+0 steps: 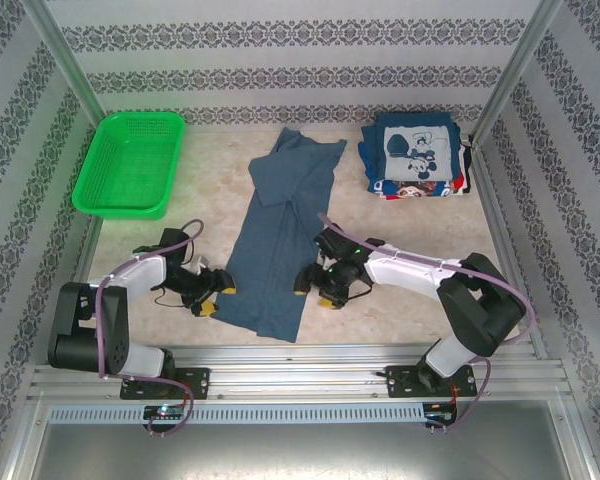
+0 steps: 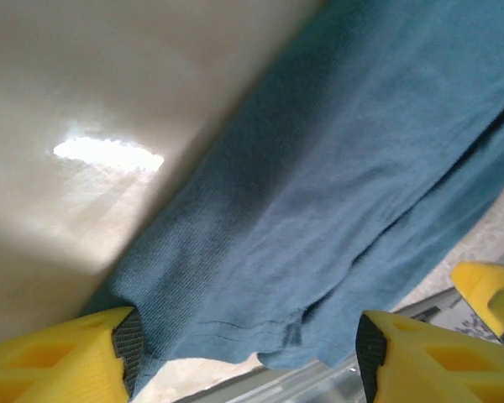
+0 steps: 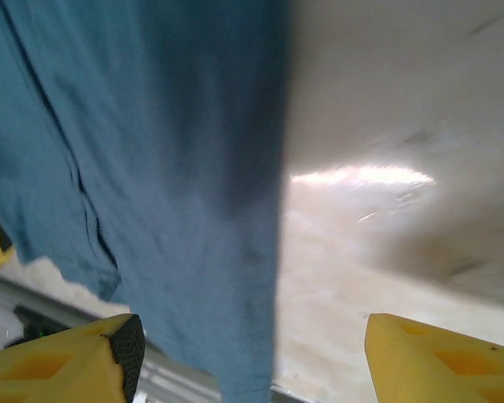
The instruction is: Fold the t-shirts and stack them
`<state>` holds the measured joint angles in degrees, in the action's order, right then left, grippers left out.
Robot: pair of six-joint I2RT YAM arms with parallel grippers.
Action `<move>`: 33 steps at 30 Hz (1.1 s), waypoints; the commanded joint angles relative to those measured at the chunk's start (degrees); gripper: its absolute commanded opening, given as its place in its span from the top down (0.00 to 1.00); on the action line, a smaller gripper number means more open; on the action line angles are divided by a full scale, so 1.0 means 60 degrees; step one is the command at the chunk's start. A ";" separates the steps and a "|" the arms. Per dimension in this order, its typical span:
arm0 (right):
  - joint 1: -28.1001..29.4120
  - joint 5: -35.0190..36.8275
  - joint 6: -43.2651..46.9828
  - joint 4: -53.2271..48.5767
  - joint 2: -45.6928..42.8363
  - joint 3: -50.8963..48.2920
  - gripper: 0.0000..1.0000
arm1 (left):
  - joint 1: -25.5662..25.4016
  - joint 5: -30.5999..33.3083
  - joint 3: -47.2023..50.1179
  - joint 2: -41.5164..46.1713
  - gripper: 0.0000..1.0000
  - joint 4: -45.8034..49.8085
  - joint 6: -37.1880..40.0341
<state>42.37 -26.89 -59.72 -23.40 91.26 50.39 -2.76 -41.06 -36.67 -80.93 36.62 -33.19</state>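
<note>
Overhead, a slate-blue t-shirt (image 1: 275, 250) lies on the table (image 1: 225, 150), folded lengthwise into a long narrow strip. It runs from the far middle down toward the near edge. The left gripper (image 1: 208, 290) sits just beside the strip's near end on its left, and the right gripper (image 1: 313, 280) sits at its right edge. Both have their yellow fingers (image 2: 50, 361) spread apart and clamped on nothing. In the wrist views the shirt's near end lies between them.

Several things could go wrong from here. The layers look loose, so a pinch might catch only the top layer, and the strip would peel open when lifted. If the two grippers grab at uneven points or rise at different speeds, the next fold would come out skewed. A finger pressing flat could push the cloth into a bunch instead of sliding under it. The hem also lies close to the metal rail (image 1: 300, 375) at the table's edge, where the cloth could snag or drape over.

The shirt is a soft, matte knit with a fine weave and a stitched hem, and one layer pokes past the other at its near corner. The table is smooth, pale and glossy, with a bright patch of glare. The fingers are hard yellow plastic with dark textured pads (image 2: 130, 340).

At the far right rests a neat stack of folded shirts (image 1: 415, 160), navy with white cartoon prints. A green plastic mesh basket (image 1: 130, 165) sits at the far left.
</note>
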 commanded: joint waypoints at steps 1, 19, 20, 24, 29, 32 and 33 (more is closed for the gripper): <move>0.0468 -0.0949 0.0210 0.0272 0.0184 0.0054 0.29 | -0.0249 0.0704 -0.0002 0.0260 0.31 0.0398 -0.0034; 0.1346 -0.1425 0.0242 0.0782 0.1576 0.0232 0.33 | -0.0771 0.1825 0.0175 0.0895 0.27 0.0155 -0.0701; 0.1346 -0.1393 0.0266 0.0767 0.1576 0.0250 0.34 | -0.0872 0.1631 0.0256 0.0767 0.28 -0.0053 -0.0729; 0.1353 -0.1240 0.0336 0.0658 0.1638 0.0475 0.39 | -0.1219 0.1345 0.0561 0.0344 0.31 -0.0367 -0.0767; 0.1297 -0.1157 0.0465 0.0567 0.1781 0.0862 0.45 | -0.1529 0.0493 0.0705 0.0210 0.36 -0.1090 -0.1128; 0.1246 -0.1146 0.0500 0.0461 0.1838 0.1005 0.52 | -0.1846 0.0498 0.0483 -0.0094 0.38 -0.0789 -0.0977; 0.1216 -0.1171 0.0480 0.0473 0.1855 0.0998 0.56 | -0.1845 0.0568 0.0521 -0.0162 0.41 -0.0779 -0.0945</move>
<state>49.65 -34.13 -57.71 -19.49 101.58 54.98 -11.22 -32.53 -35.18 -78.85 35.09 -38.46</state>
